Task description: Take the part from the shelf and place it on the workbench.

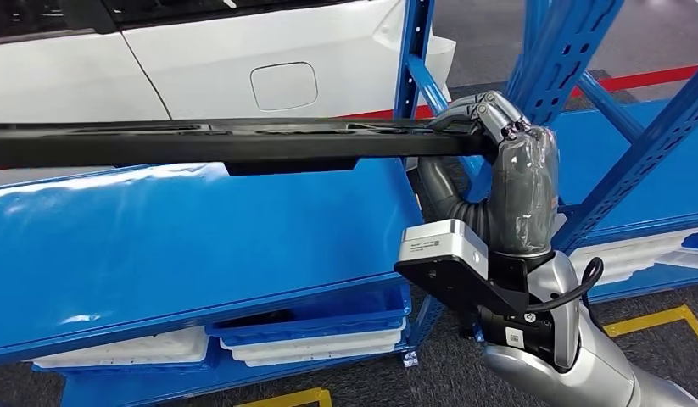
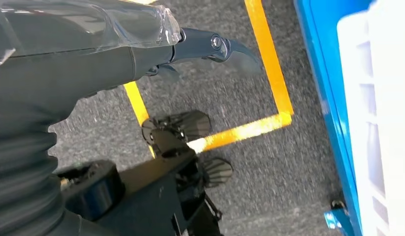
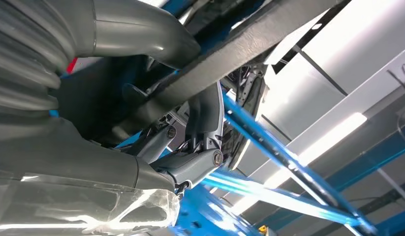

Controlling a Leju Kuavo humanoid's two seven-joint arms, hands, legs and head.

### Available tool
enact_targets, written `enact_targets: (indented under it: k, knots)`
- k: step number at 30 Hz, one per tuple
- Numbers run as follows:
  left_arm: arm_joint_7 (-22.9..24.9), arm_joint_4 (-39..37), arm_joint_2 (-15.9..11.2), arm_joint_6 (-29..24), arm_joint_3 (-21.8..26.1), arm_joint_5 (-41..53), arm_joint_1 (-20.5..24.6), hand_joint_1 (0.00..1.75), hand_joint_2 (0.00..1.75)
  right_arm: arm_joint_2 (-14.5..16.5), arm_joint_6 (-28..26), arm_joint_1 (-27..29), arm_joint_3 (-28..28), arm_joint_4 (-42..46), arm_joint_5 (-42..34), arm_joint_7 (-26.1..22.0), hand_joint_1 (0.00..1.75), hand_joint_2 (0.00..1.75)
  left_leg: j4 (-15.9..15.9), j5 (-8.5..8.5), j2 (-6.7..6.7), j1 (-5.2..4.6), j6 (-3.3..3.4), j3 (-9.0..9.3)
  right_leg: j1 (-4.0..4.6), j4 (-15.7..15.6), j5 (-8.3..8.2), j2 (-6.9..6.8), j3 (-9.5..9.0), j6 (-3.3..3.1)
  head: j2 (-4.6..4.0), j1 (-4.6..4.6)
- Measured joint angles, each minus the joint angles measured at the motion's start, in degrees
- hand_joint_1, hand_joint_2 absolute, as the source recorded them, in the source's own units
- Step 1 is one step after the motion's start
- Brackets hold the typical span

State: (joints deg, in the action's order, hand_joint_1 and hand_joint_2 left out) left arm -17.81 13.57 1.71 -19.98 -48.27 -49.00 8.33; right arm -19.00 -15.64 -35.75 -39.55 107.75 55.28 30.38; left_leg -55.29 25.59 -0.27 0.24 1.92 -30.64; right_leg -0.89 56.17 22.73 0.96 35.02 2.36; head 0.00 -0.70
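The part (image 1: pixel 201 140) is a long, flat black bar that runs level across the head view, above the blue shelf board (image 1: pixel 201 246). My right hand (image 1: pixel 489 119) grips its right end, fingers curled over the top. In the right wrist view the part (image 3: pixel 249 44) passes between the thick thumb (image 3: pixel 141 29) and the darker fingers (image 3: pixel 200 157). My left hand (image 2: pixel 92 54) hangs over the grey floor, and it holds nothing. One dark finger (image 2: pixel 220 46) of that hand is stretched out.
A white car body (image 1: pixel 243 51) stands behind the shelf. Blue uprights (image 1: pixel 413 51) and diagonal braces (image 1: pixel 633 144) frame my right arm. White trays and a blue bin (image 1: pixel 320 335) sit under the shelf board. Yellow tape (image 2: pixel 269 64) marks the floor beside a white crate (image 2: pixel 377 98).
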Motion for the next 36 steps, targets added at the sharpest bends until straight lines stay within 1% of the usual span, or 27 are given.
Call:
enact_targets:
  k: [2,3,5,6,7,8,9,11,12,13,14,16,17,19,21,22,23,24,26,27,28,29,31,32,33,34,36]
  knots:
    - [0.0,0.0,0.0,0.03,0.01,0.0,0.06,0.0,1.75,-0.13,-0.04,-0.01,0.16,0.02,0.03,0.01,1.75,1.75,0.42,-0.72,0.09,0.21,0.64,-0.1,-0.06,1.05,1.1,-0.04,0.52,0.52,-0.01,-0.08]
    - [0.0,0.0,-0.01,0.07,0.01,0.0,0.11,0.0,1.75,-0.2,-0.06,0.01,0.26,0.02,0.05,0.02,1.75,1.75,0.63,-1.06,0.17,0.35,0.95,-0.19,-0.09,3.28,2.77,-0.07,1.39,0.67,-0.01,-0.15]
    - [0.0,0.0,-0.02,0.14,0.01,0.0,0.14,0.0,1.75,-0.32,-0.07,0.14,0.41,0.02,0.07,0.05,1.75,1.75,0.65,-1.41,0.26,0.3,1.36,-0.57,-0.15,10.77,7.2,-0.09,4.19,0.84,0.0,-0.28]
    - [0.0,0.0,-0.01,0.19,0.01,0.01,0.1,0.0,1.75,-0.37,-0.07,0.27,0.43,0.02,0.08,0.08,1.75,1.75,0.64,-1.55,0.29,0.27,1.47,-0.78,-0.16,14.3,8.78,-0.09,5.44,0.94,0.0,-0.33]
    - [0.0,0.0,-0.01,0.21,0.01,0.01,0.06,0.0,1.75,-0.4,-0.07,0.39,0.44,0.02,0.1,0.1,1.75,1.75,0.62,-1.67,0.3,0.24,1.51,-0.98,-0.16,16.13,9.35,-0.1,5.88,1.0,0.0,-0.34]
    - [0.0,0.0,-0.01,0.21,0.01,0.01,0.03,0.0,1.75,-0.43,-0.07,0.48,0.45,0.02,0.15,0.11,1.75,1.75,0.6,-1.79,0.3,0.22,1.5,-1.13,-0.17,15.74,8.89,-0.1,5.22,1.02,0.0,-0.35]
    - [0.0,0.0,-0.01,0.21,0.01,0.01,0.01,0.0,1.75,-0.45,-0.08,0.54,0.48,0.02,0.21,0.11,1.75,1.75,0.58,-1.9,0.29,0.22,1.43,-1.2,-0.17,13.02,7.53,-0.12,3.37,0.96,-0.01,-0.36]
    - [-0.01,0.0,-0.01,0.2,0.01,0.0,0.04,0.0,1.75,-0.48,-0.09,0.49,0.59,0.06,0.35,0.11,1.75,1.75,0.48,-2.04,0.25,0.06,1.16,-1.29,-0.02,4.63,4.55,-0.21,-1.71,0.59,-0.01,-0.38]
    - [-0.01,0.0,-0.01,0.21,0.01,0.0,0.06,0.0,1.75,-0.48,-0.1,0.45,0.67,0.14,0.4,0.11,1.75,1.75,0.41,-2.15,0.25,-0.05,0.91,-1.42,0.12,1.42,3.68,-0.26,-3.45,0.3,-0.01,-0.36]
    - [-0.02,0.0,-0.01,0.21,0.01,0.0,0.08,0.0,1.75,-0.48,-0.11,0.43,0.74,0.22,0.44,0.13,1.75,1.75,0.36,-2.28,0.25,-0.14,0.62,-1.58,0.28,-0.3,3.39,-0.29,-4.24,0.02,-0.01,-0.35]
    - [-0.02,0.0,-0.01,0.22,0.01,0.0,0.1,0.0,1.75,-0.49,-0.13,0.43,0.79,0.29,0.44,0.14,1.75,1.75,0.36,-2.45,0.26,-0.2,0.27,-1.77,0.46,-0.78,3.41,-0.29,-4.26,-0.23,0.0,-0.34]
    - [-0.02,0.0,-0.03,0.22,0.01,0.0,0.13,0.0,1.75,-0.54,-0.17,0.46,0.84,0.34,0.45,0.16,1.75,1.75,0.26,-2.5,0.25,-0.12,-0.37,-2.06,0.26,-0.96,2.93,-0.3,-3.9,-0.85,0.0,-0.36]
    - [-0.02,0.0,-0.04,0.21,0.01,0.0,0.15,0.0,1.75,-0.56,-0.17,0.45,0.85,0.35,0.45,0.17,1.75,1.75,-0.57,-1.75,0.24,-0.05,-0.72,-2.46,0.1,-1.08,2.65,-0.35,-3.76,-1.19,0.0,-0.32]
    - [-0.02,0.0,-0.05,0.22,0.01,0.01,0.16,0.0,1.75,-0.54,-0.18,0.43,0.85,0.38,0.47,0.17,1.75,1.75,-5.79,1.78,0.22,0.2,-1.4,-4.61,-0.12,-1.24,2.18,-0.49,-3.4,-1.72,-0.01,-0.22]
    - [-0.02,0.0,-0.05,0.27,0.0,0.04,0.13,0.0,1.75,-0.52,-0.18,0.53,0.84,0.41,0.44,0.18,1.75,1.75,-13.63,5.62,0.22,0.4,-1.92,-7.75,-0.09,-1.21,1.85,-0.55,-2.9,-1.93,-0.01,-0.14]
    - [-0.02,0.0,-0.05,0.31,-0.01,0.07,0.11,0.0,1.75,-0.51,-0.18,0.62,0.84,0.42,0.42,0.19,1.75,1.75,-16.07,6.41,0.23,0.49,-2.09,-8.61,-0.09,-1.19,1.69,-0.57,-2.66,-1.93,-0.01,-0.13]
    - [-0.02,0.0,-0.05,0.34,-0.01,0.1,0.11,0.0,1.75,-0.51,-0.19,0.72,0.84,0.43,0.4,0.19,1.75,1.75,-16.3,6.12,0.23,0.57,-2.18,-8.39,-0.12,-1.18,1.54,-0.56,-2.47,-1.86,-0.01,-0.12]
    - [-0.02,0.0,-0.05,0.36,-0.01,0.13,0.14,0.0,1.75,-0.51,-0.2,0.78,0.84,0.44,0.38,0.2,1.75,1.75,-14.03,4.83,0.23,0.66,-2.23,-6.95,-0.15,-1.17,1.4,-0.54,-2.34,-1.76,0.0,-0.11]
    - [-0.02,0.0,-0.05,0.38,-0.01,0.16,0.27,0.0,1.75,-0.51,-0.22,0.79,0.86,0.48,0.37,0.23,1.75,1.75,-5.56,1.53,0.19,0.74,-2.11,-2.24,-0.14,-1.14,1.17,-0.5,-2.2,-1.41,0.0,-0.1]
    - [-0.04,0.0,-0.05,0.38,-0.01,0.16,0.36,0.0,1.75,-0.51,-0.23,0.76,0.87,0.51,0.33,0.26,1.75,1.75,-2.01,0.43,0.14,0.66,-1.82,-0.46,-0.04,-1.09,1.04,-0.48,-2.07,-1.17,0.0,-0.11]
    - [-0.05,0.0,-0.05,0.39,-0.01,0.17,0.4,0.0,1.75,-0.51,-0.24,0.75,0.87,0.53,0.24,0.28,1.75,1.75,-0.01,-0.05,0.08,0.53,-1.5,0.41,0.06,-1.05,0.89,-0.47,-1.9,-0.88,0.0,-0.14]
    - [-0.07,0.0,-0.05,0.39,-0.01,0.17,0.41,0.0,1.75,-0.51,-0.26,0.74,0.88,0.54,0.12,0.31,1.75,1.75,0.63,-0.11,0.03,0.35,-1.12,0.49,0.16,-1.06,0.7,-0.47,-1.72,-0.55,0.0,-0.17]
    - [-0.09,0.0,-0.05,0.39,-0.01,0.19,0.36,0.0,1.75,-0.53,-0.3,0.76,0.9,0.55,-0.22,0.34,1.75,1.75,0.73,-0.64,0.05,0.3,-0.21,0.12,0.08,-1.05,0.5,-0.46,-1.41,0.09,-0.01,-0.21]
    - [-0.09,0.0,-0.05,0.38,-0.01,0.19,0.38,0.0,1.75,-0.56,-0.3,0.76,0.93,0.55,-0.56,0.34,1.75,1.75,0.88,-0.97,0.09,0.36,0.27,0.0,0.01,-0.53,1.01,-0.47,-1.12,0.36,-0.01,-0.25]
    - [-0.1,0.0,-0.06,0.38,0.0,0.19,0.43,0.0,1.75,-0.59,-0.3,0.75,0.97,0.55,-1.01,0.33,1.75,1.75,1.06,-1.33,0.15,0.46,0.77,-0.14,-0.07,1.04,2.3,-0.47,-0.44,0.57,-0.01,-0.31]
    - [-0.13,0.0,-0.07,0.39,0.0,0.19,0.47,0.0,1.75,-0.62,-0.28,0.77,1.01,0.55,-1.54,0.3,1.75,1.75,1.17,-1.62,0.22,0.53,1.16,-0.31,-0.14,3.91,4.34,-0.5,0.7,0.73,-0.01,-0.38]
    - [-0.19,0.0,-0.08,0.43,0.01,0.2,0.47,0.0,1.75,-0.66,-0.36,0.86,1.03,0.56,-2.71,0.1,1.75,1.75,1.15,-2.05,0.31,0.42,1.53,-0.83,-0.14,12.0,8.77,-0.51,3.74,1.03,0.0,-0.47]
